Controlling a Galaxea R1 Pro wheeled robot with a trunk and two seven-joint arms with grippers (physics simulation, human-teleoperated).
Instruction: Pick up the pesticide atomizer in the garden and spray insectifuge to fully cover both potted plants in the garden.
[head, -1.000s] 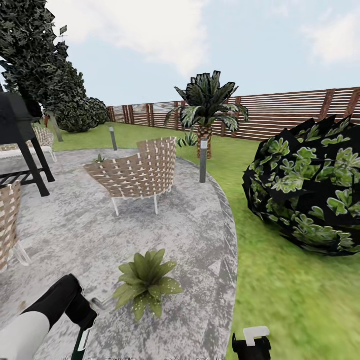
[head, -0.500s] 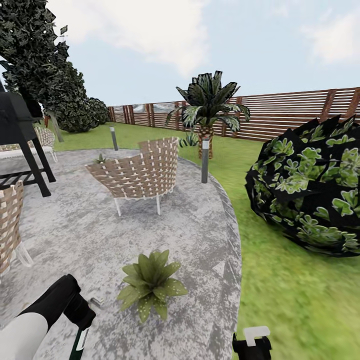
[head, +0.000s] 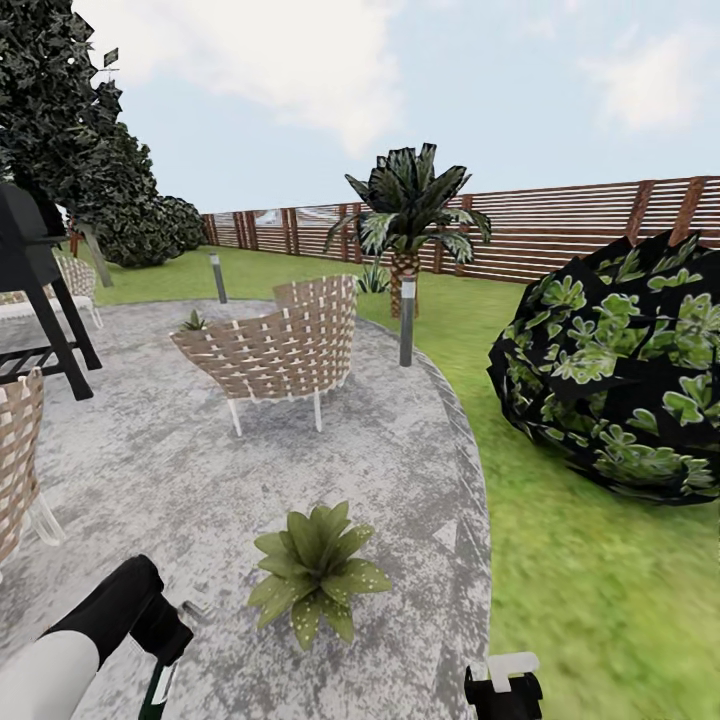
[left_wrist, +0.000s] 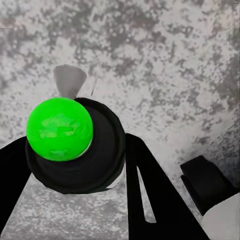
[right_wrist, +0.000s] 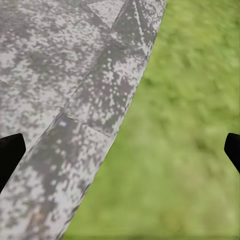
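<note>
Head view: speckled rosette plant sits low on the mottled grey stone patio, near its curved edge. A second small plant shows behind a woven chair.

Left wrist view: left fingers clamped on the atomizer, round black head with glossy green cap, above the patio.

Right wrist view: right fingers wide apart, tips at the frame edges, over the border of stone and blurred lawn.

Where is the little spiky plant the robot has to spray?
In the head view, one potted plant sits low on the grey patio, just in front of the robot, right of its left hand and nearer than the woven chair.
</note>
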